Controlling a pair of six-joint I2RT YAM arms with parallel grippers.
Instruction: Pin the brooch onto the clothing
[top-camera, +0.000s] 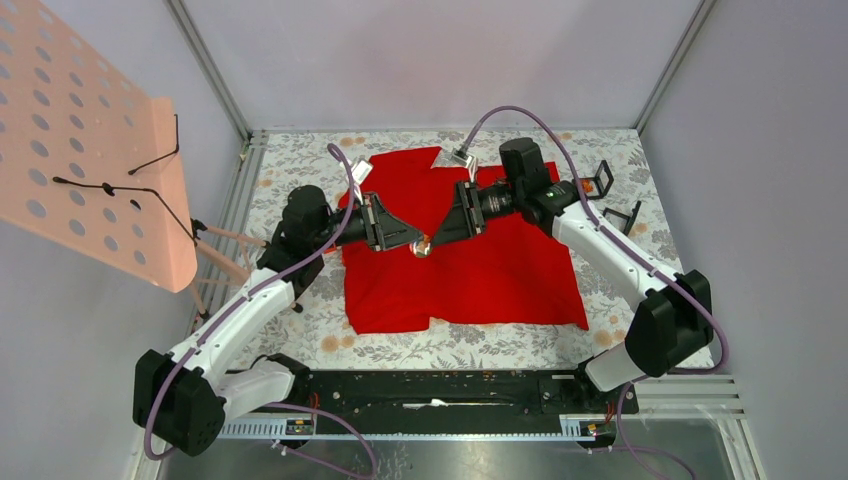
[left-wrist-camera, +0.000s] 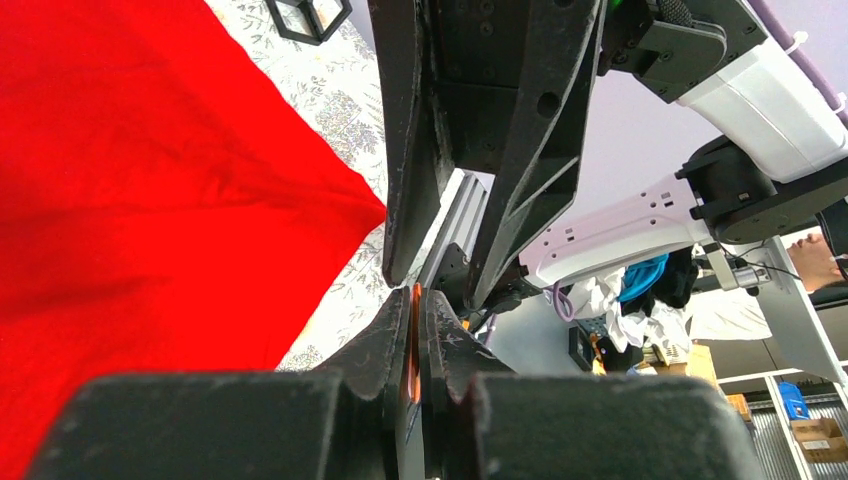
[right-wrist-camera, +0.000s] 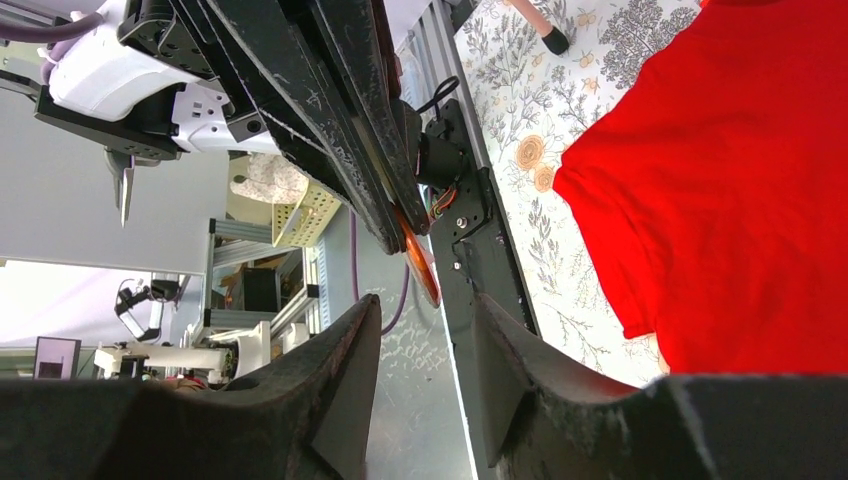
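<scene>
The clothing (top-camera: 470, 275) is a bright red shirt spread flat on the flowered table cover; it also fills the left of the left wrist view (left-wrist-camera: 120, 180) and the right of the right wrist view (right-wrist-camera: 740, 180). The brooch (top-camera: 423, 246) is a thin orange disc, seen edge-on (left-wrist-camera: 414, 330) and pinched in my left gripper (left-wrist-camera: 415, 292), which is shut on it above the shirt's middle. My right gripper (right-wrist-camera: 427, 300) faces it tip to tip, open; the brooch (right-wrist-camera: 420, 262) hangs just ahead of the gap, touching neither finger.
A pink perforated board (top-camera: 90, 150) with black wire hooks leans at the left. Two small black frames (top-camera: 602, 180) lie on the cover to the right of the shirt. A black and aluminium rail (top-camera: 440, 400) runs along the near edge between the arm bases.
</scene>
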